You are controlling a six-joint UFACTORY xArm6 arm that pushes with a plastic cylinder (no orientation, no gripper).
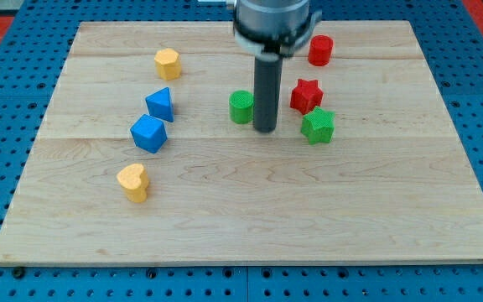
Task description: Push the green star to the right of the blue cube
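Observation:
The green star [318, 126] lies right of the board's middle, just below the red star [305, 96]. The blue cube [148, 133] lies at the left, with a blue triangular block [160, 104] just above it. My tip [265, 129] rests on the board between a green cylinder [241, 107] on its left and the green star on its right. The tip stands about a block's width left of the green star and does not touch it.
A yellow hexagonal block [167, 63] sits at the upper left. A yellow heart [132, 182] lies below the blue cube. A red cylinder [320, 50] sits near the view's top. The wooden board [241, 226] ends in a blue pegboard surround.

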